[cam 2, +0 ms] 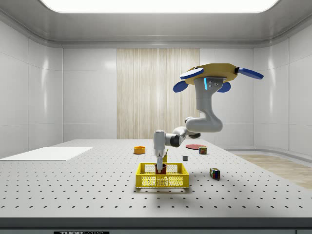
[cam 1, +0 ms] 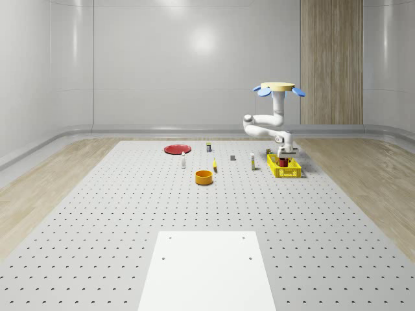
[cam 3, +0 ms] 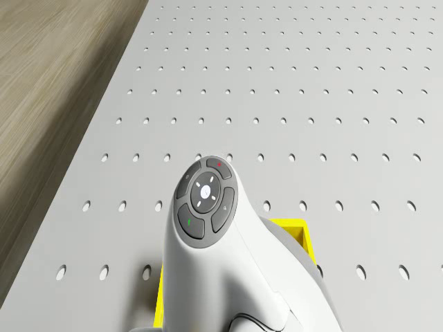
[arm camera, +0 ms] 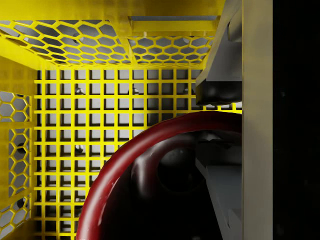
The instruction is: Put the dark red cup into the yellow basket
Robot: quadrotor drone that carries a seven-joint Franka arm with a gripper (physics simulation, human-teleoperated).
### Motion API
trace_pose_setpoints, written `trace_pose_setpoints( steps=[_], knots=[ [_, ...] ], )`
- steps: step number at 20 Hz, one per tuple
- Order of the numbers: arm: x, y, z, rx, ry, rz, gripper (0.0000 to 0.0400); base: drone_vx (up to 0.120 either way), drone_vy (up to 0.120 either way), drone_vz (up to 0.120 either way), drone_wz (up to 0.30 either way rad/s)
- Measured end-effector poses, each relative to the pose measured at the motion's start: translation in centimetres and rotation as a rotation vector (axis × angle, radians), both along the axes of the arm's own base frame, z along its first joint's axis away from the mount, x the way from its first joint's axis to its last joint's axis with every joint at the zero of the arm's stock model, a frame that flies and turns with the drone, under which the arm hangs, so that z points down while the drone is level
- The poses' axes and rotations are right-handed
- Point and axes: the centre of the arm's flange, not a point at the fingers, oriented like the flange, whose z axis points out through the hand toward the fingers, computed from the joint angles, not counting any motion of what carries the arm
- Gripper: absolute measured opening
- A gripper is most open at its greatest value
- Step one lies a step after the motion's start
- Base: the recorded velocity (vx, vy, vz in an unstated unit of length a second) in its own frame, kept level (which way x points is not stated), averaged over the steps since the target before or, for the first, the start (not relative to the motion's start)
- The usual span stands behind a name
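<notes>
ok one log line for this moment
drone: hovering beside yellow basket | gripper: inside basket, open around dark red cup's rim | release: fingers opened

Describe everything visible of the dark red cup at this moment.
The dark red cup is a glossy, round-rimmed vessel with a dark hollow interior, upright with its mouth facing up. It sits low inside the yellow basket, above the grid floor; whether it rests on the floor cannot be told. The gripper reaches down into the basket, one finger inside the cup and another outside its rim. The drone hovers above, off to the basket's side.
</notes>
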Motion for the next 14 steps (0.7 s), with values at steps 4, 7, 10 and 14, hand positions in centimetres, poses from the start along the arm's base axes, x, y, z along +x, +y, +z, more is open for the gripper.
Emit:
trace_pose_setpoints(
  steps=[4, 7, 10, 14],
  knots=[
    [0.0, -0.1, 0.9, 0.000, 0.000, 0.000, 0.0099, 0.000, 0.000, 0.000, 0.000],
    [0.0, -0.1, 1.2, 0.000, 0.000, 0.000, 0.0258, 0.000, 0.000, 0.000, 0.000],
    [0.0, -0.1, 0.8, 0.000, 0.000, 0.000, 0.0333, 0.000, 0.000, 0.000, 0.000],
    [0.0, -0.2, -0.2, 0.000, 0.000, 0.000, 0.0375, 0.000, 0.000, 0.000, 0.000]
  ],
)
